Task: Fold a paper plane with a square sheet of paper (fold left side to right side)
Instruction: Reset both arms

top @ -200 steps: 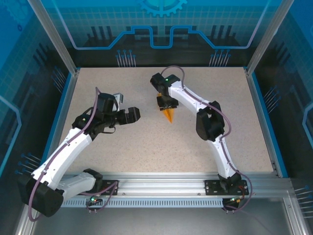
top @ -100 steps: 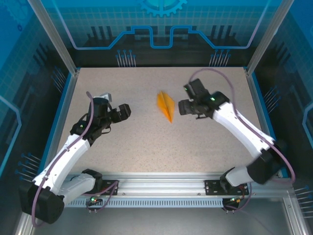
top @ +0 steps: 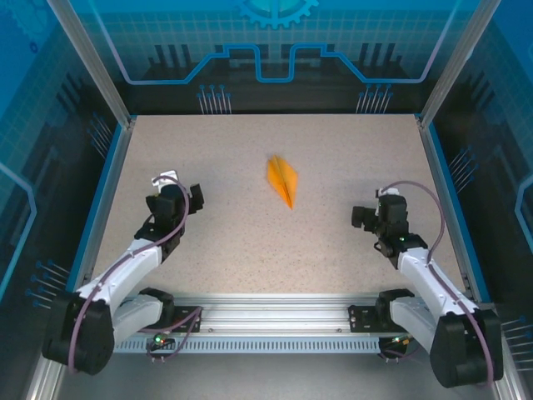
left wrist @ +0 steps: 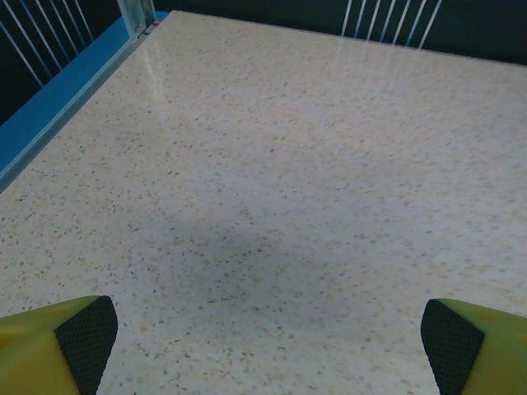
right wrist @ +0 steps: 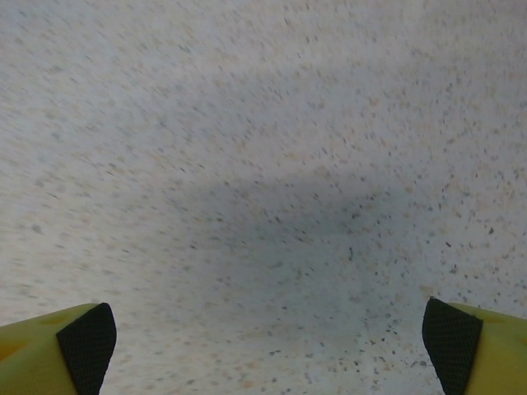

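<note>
Retreat on both sides is what I see from here. My left arm (top: 133, 254) has folded back toward the left edge of the surface (top: 250, 258). The left jaws stand as wide as they go, with nothing between the black pads (left wrist: 82, 341) but bare speckled top.

The paper plane (top: 281, 179) lies flat in the middle of the surface, a little toward the far edge. It is a slim orange dart with its tip pointing at the near edge, and nothing touches it. A second ago the right jaws were down on it. They have since let go, and the plane has kept its place.

My right arm (top: 416, 267) has swung back toward the near right corner. The right jaws are spread wide and empty. The right wrist view is blurred, so I judge that arm is still moving.

I take this as the release after the last fold. The shape looks finished, though I cannot check the creases from above.

The plane sits well apart from every edge. The whole middle band is open between the two arms. The left jaws hang near the blue rail (left wrist: 58, 103) on the left edge, so I would swing that arm inward only.
</note>
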`<state>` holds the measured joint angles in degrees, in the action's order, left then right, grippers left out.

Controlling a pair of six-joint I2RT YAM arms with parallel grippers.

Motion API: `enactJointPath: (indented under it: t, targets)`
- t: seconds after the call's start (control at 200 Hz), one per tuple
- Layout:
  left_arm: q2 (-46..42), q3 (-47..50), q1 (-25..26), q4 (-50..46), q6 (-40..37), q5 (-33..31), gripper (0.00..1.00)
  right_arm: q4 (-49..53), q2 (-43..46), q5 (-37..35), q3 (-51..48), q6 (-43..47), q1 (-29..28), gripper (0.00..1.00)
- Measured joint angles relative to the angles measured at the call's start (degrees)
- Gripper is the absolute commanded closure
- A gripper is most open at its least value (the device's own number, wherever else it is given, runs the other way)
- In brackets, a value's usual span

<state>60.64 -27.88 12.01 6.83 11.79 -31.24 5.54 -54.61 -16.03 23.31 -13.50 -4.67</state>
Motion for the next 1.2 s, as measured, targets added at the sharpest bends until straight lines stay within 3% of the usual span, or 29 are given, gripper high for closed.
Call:
enactJointPath:
  t: [0.17,0.36,0.615,0.8,1.2]
  targets:
    - [7.63,3.74,-1.99,9.53,-4.87,2.95,0.01,-16.04,-6.16,2.78,-3.78,4.48,1.9,0.0]
    - [12.5,6.21,-3.56,20.28,-9.68,10.99,0.01,-31.15,-14.12,6.75,-4.46,7.93,2.75,0.0]
    - [18.01,7.41,-6.86,34.01,-13.6,21.97,0.01,-42.62,-25.81,13.16,-1.7,10.38,3.67,0.0]
    - [25.07,8.37,-9.09,40.0,-13.92,27.12,0.01,-45.7,-31.17,16.33,-0.79,11.91,3.61,0.0]
    - [25.99,5.01,-12.94,38.45,-11.76,29.66,0.01,-46.8,-31.23,15.89,0.42,13.38,2.38,0.0]
